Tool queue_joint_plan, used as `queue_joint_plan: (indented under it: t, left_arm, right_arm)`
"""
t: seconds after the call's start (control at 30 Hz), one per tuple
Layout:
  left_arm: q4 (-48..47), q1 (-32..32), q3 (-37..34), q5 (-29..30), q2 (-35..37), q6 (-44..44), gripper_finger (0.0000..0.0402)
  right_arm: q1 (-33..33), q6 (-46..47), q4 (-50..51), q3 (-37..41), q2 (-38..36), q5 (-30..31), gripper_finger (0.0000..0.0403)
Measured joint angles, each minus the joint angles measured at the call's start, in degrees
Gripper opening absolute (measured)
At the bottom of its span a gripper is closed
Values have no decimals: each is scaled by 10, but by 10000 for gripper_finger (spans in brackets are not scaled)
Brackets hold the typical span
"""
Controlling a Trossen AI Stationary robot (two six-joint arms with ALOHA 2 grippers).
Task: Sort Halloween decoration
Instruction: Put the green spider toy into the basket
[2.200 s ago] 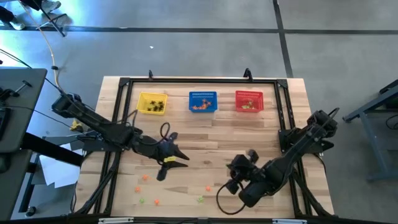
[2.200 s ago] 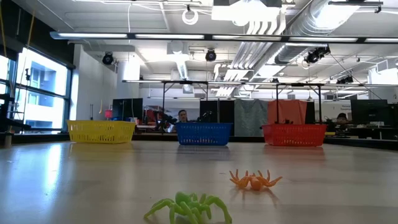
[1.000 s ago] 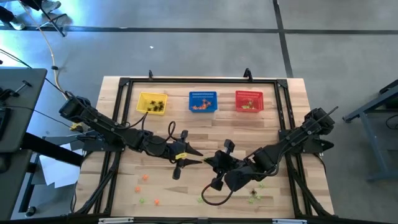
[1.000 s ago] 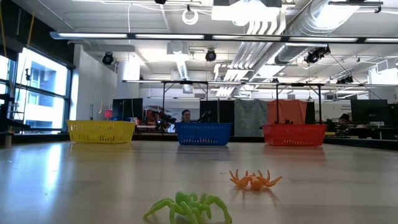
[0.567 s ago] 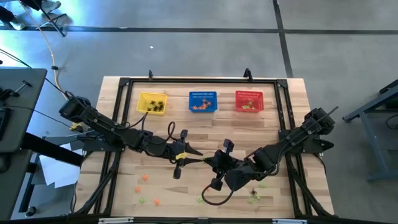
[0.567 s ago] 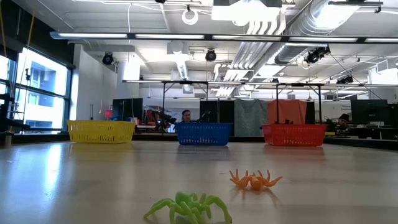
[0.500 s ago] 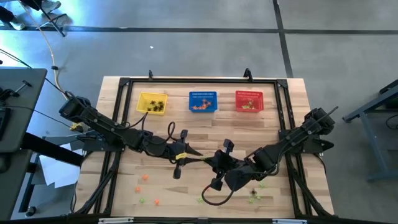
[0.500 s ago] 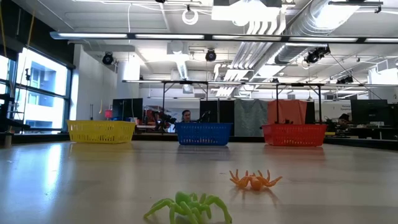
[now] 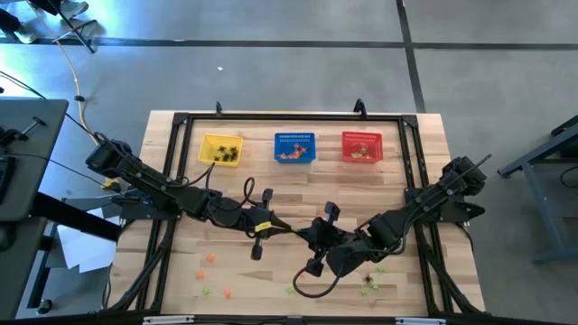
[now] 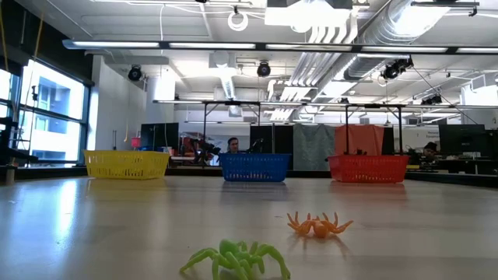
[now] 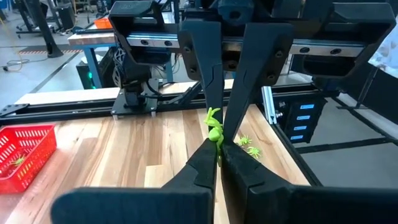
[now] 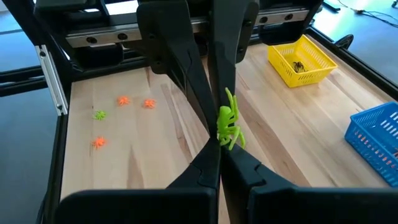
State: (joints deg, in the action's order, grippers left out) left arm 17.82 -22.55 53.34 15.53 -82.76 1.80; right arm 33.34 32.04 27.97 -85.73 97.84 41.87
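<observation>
A light green spider trinket (image 11: 214, 127) hangs in the air over the middle of the table, between my two grippers. My left gripper (image 11: 217, 153) comes from the table's left and my right gripper (image 12: 219, 149) from its right. They meet tip to tip (image 9: 294, 233), and both are shut on the spider. More trinkets lie loose on the wood: orange ones (image 9: 209, 257) and a green one (image 9: 206, 291) at the near left, green ones (image 9: 375, 268) and a black one (image 9: 366, 280) at the near right. My left gripper pinches the spider's lower end (image 11: 217, 142) between its two fingertips. The fingers lie nearly level and come from the table's left. The spider is clear of the table. My right gripper pinches the same spider at one end (image 12: 224, 140) between its fingertips. It comes from the table's right, slanting a little downward. The spider's legs (image 12: 230, 115) stick out beside the fingers.
Along the far edge stand a yellow basket (image 9: 221, 150), a blue basket (image 9: 294, 146) and a red basket (image 9: 361, 145), each with trinkets inside. The low view shows a green spider (image 10: 236, 259) and an orange one (image 10: 319, 225) lying on the near tabletop.
My left gripper has shut its spread fingers on the green spider that my right gripper holds up. Both arms have shifted, and the spider has moved with my right gripper.
</observation>
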Motion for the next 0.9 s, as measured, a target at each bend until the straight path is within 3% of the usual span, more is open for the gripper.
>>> queue_joint_plan:
  t: [0.6, 0.7, 0.9]
  left_arm:
    - [-1, 0, 0, -4, 0, 0, 0]
    - [2, 0, 0, 2, 0, 0, 0]
    - [2, 1, 0, 4, 0, 1, 0]
  right_arm:
    - [0, 5, 4, 0, 0, -28, 3]
    - [0, 5, 13, 0, 0, -37, 21]
    - [1, 5, 22, 0, 0, -35, 101]
